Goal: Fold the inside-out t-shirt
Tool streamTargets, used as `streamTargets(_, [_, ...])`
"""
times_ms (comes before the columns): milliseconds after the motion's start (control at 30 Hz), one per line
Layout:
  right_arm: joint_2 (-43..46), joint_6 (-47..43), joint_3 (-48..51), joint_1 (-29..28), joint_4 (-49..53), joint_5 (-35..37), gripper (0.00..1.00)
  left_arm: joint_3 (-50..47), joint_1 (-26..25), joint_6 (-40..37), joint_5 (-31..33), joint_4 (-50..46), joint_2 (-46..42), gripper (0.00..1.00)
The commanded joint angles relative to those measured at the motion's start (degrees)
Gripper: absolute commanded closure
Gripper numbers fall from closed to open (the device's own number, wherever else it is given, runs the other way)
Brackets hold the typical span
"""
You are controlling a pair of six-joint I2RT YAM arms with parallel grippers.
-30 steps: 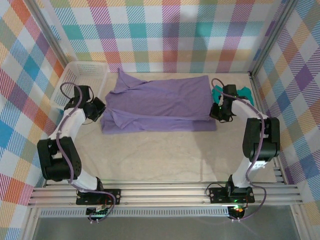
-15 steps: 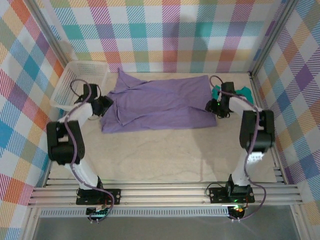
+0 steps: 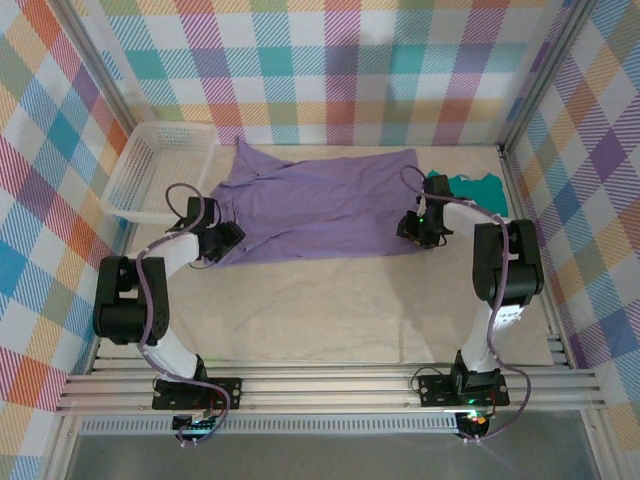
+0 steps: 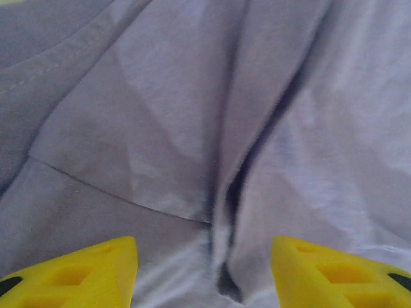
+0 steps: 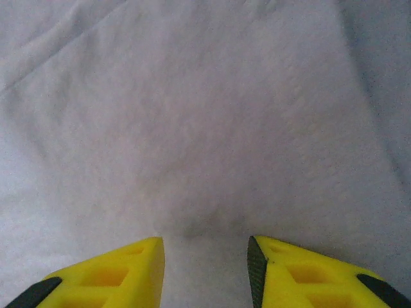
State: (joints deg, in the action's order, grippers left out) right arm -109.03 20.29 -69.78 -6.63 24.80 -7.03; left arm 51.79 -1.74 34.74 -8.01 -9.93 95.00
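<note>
The inside-out t-shirt [image 3: 320, 205], lavender-purple, lies spread across the back half of the table with a sleeve point sticking up at its far left. My left gripper [image 3: 226, 241] sits low at the shirt's near-left corner. In the left wrist view its yellow fingers [image 4: 96, 276] stand wide apart over creased purple cloth [image 4: 192, 115], gripping nothing. My right gripper [image 3: 414, 228] rests at the shirt's near-right corner. Its fingers [image 5: 302, 276] are apart in the right wrist view, with smooth purple fabric [image 5: 192, 115] lying flat beneath the gap.
A white mesh basket [image 3: 150, 175] stands at the back left, close to the left arm. A small teal garment [image 3: 470, 186] lies at the back right beside the shirt. Bare table stretches from the shirt's near edge to the arm bases. Plaid walls close in three sides.
Both grippers opened from shut and moved inward and nearer, from the shirt's side edges to its near corners. The shirt's near edge now lies flatter.
</note>
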Motion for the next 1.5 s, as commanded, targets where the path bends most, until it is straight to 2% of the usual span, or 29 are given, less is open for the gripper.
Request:
streamTargets(0, [-1.1, 0.1, 0.2, 0.5, 9.1, 5.0, 0.63, -0.3, 0.2, -3.1, 1.8, -0.9, 1.6, 0.44])
streamTargets(200, [7.5, 1.3, 12.5, 0.5, 11.9, 7.4, 0.68, -11.1, -0.3, -2.0, -2.8, -0.9, -2.8, 0.44])
streamTargets(333, [16.9, 3.0, 16.2, 1.2, 15.9, 10.6, 0.72, -21.5, -3.6, 3.0, -4.9, -1.0, -11.0, 0.44])
streamTargets(433, [25.9, 3.7, 17.9, 0.9, 16.0, 11.8, 0.71, -25.7, -5.4, 6.6, -5.0, -2.1, -19.3, 0.44])
streamTargets(567, [35.5, -4.2, 20.1, -7.4, 4.5, 4.3, 0.64, -21.3, -5.5, 4.5, -3.5, -5.2, -25.5, 0.43])
streamTargets(633, [36.0, -6.3, 20.3, -12.2, -0.6, 2.2, 0.62, -17.7, -5.5, 2.9, -3.8, -5.5, -24.4, 0.43])
streamTargets(733, [32.8, -5.8, 19.3, -14.9, -3.2, 0.9, 0.62, -14.2, -6.5, 0.9, -3.4, -7.9, -21.4, 0.44])
streamTargets(833, [29.2, -4.4, 18.3, -15.0, -3.3, -0.3, 0.63, -11.8, -9.7, -1.4, 0.6, -9.6, -19.4, 0.44])
streamTargets(1200, [27.2, -3.5, 18.4, -15.0, -3.6, -0.3, 0.63, -11.2, -15.5, -0.6, 2.3, -8.7, -13.8, 0.44])
streamTargets(1467, [27.7, -3.3, 18.8, -15.0, -3.1, 0.1, 0.63, -9.8, -16.5, -0.7, 2.9, -7.2, -9.5, 0.57])
